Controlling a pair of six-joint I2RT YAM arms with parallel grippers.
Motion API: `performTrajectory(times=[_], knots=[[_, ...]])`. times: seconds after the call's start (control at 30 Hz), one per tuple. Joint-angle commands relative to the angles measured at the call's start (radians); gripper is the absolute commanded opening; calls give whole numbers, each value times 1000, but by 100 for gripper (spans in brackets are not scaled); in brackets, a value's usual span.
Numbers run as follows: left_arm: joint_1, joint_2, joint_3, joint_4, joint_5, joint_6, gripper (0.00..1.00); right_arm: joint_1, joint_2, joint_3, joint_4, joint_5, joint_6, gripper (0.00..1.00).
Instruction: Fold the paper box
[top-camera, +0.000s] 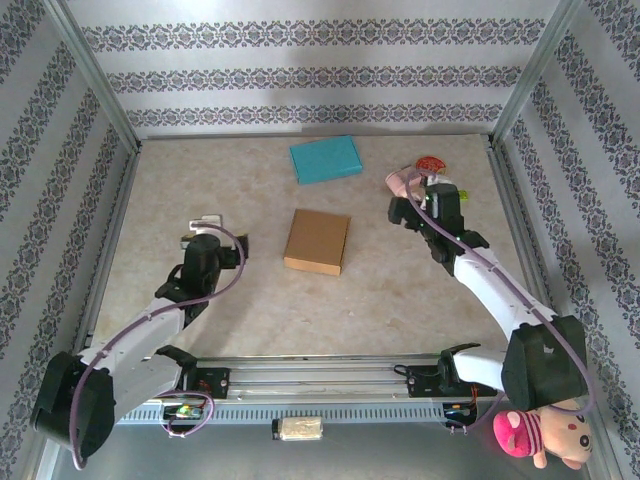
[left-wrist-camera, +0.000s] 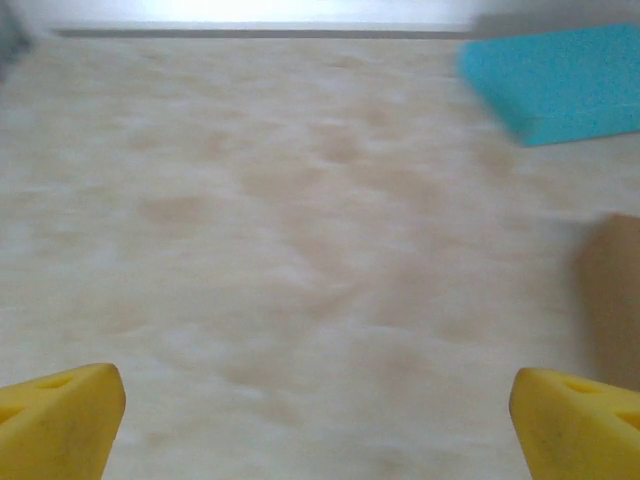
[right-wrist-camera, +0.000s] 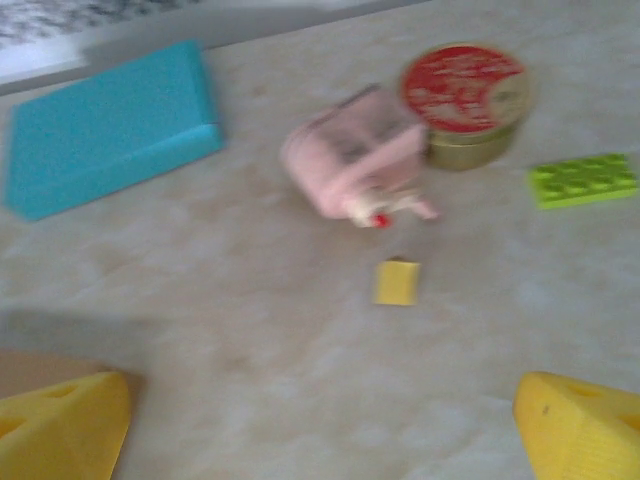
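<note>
Box (top-camera: 317, 241) lies flat at table (top-camera: 260, 305) centre, between the arms. Probably light, thin card that creases easily: grip opposite edges. Left gripper (left-wrist-camera: 318, 395) and right gripper (right-wrist-camera: 325, 400): fingers apart, empty.

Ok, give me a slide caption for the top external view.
Brown paper box sits mid-table, teal box behind it, left tool and right tool open either side.

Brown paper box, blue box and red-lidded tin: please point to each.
brown paper box (top-camera: 317, 241), top external view, top face
blue box (top-camera: 325, 159), top external view, top face
red-lidded tin (right-wrist-camera: 463, 88), right wrist view, its lid
</note>
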Motion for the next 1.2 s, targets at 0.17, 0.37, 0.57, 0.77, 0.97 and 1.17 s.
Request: performTrajectory(times=[0.17,0.37,0.57,0.77,0.97,1.17], knots=[[277,64,-153,355,156,158,100,-133,109,-285,557,31,-243,98],[345,340,-129,689,307,117,100,-170,281,-387,962,-205,-310,98],[374,556,-26,698,413,106,99,-208,300,-394,1008,-196,-262,98],[366,615,-43,829,412,112,99,-153,294,-400,1011,-22,-273,98],[366,607,-11,753,518,155,99,-156,294,-398,1009,-31,-269,98],[365,608,-14,760,518,156,99,-164,298,-394,1004,-45,-266,98]])
